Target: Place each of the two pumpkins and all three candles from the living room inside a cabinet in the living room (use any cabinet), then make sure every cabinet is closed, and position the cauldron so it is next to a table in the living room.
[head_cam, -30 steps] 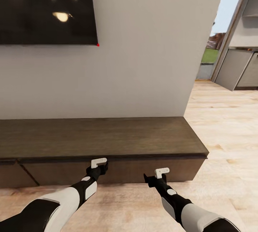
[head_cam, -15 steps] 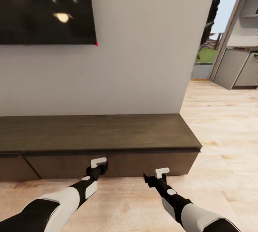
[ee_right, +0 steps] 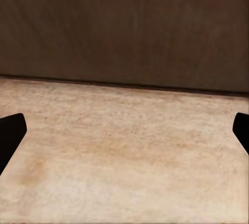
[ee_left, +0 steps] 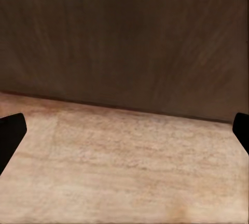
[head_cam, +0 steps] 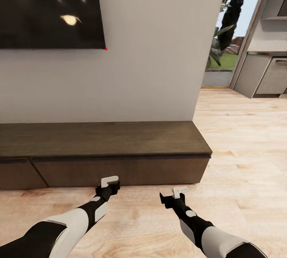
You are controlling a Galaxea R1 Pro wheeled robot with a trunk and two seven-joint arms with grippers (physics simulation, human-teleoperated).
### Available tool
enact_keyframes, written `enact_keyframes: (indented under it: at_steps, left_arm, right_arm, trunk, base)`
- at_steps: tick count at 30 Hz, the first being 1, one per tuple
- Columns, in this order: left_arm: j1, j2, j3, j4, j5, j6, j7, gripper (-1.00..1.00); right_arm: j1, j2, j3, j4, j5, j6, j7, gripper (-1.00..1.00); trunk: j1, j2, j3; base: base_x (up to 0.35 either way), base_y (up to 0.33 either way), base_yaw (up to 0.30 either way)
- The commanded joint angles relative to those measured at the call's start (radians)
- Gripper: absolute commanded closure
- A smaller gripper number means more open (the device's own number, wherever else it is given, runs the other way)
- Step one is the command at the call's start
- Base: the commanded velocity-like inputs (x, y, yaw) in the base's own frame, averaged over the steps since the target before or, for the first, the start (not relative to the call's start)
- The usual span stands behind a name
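1. The long, low dark-brown wooden cabinet (head_cam: 103, 154) stands against the white wall, straight ahead of me. Its drawer fronts sit flush, so I judge it closed.
2. Compared with a second ago, the cabinet sits higher and further off in my head view, and more floor shows before it. The whole picture has shifted, so I read this as my base backing away and not the cabinet moving.
3. That suggests the cabinet step is finished here, and I am leaving for whatever remains.
4. My left gripper (head_cam: 109, 181) hangs low above the pale wooden floor (head_cam: 239, 162), just short of the cabinet front. Its dark fingertips (ee_left: 10, 133) sit wide apart at the wrist picture's edges, with nothing between them.
5. My right gripper (head_cam: 179, 191) hangs likewise, fingertips (ee_right: 10, 133) spread wide, holding nothing.
6. A black wall-mounted television screen (head_cam: 48, 8) hangs above the cabinet.
7. To my right, the floor runs on to a doorway with greenery outside and grey kitchen units (head_cam: 263, 72).
8. Nothing lies on the floor between me and that opening.
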Motion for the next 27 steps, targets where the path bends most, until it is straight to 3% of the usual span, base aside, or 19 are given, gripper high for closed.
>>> enact_keyframes:
  at_steps: [1, 20, 27]
  left_arm:
    - [-0.001, -0.001, -0.009, 0.004, 0.006, -0.006, 0.003, -1.0]
    - [-0.001, -0.001, -0.007, 0.004, 0.012, -0.006, 0.003, -1.0]
    - [-0.001, -0.001, -0.007, 0.004, 0.012, -0.005, 0.003, -1.0]
  right_arm:
    - [-0.001, 0.0, 0.004, 0.002, -0.011, -0.004, 0.005, -1.0]
    - [-0.001, 0.0, 0.004, 0.001, -0.011, -0.004, 0.004, -1.0]
    - [-0.001, 0.001, 0.006, 0.001, -0.01, -0.002, 0.009, -1.0]
  trunk:
    - [0.0, 0.0, -0.001]
    - [0.0, 0.0, 0.021]
    - [-0.003, 0.001, 0.049]
  base:
    - [-0.025, -0.01, 0.0]
    - [-0.002, -0.001, 0.0]
    - [0.0, 0.0, -0.001]
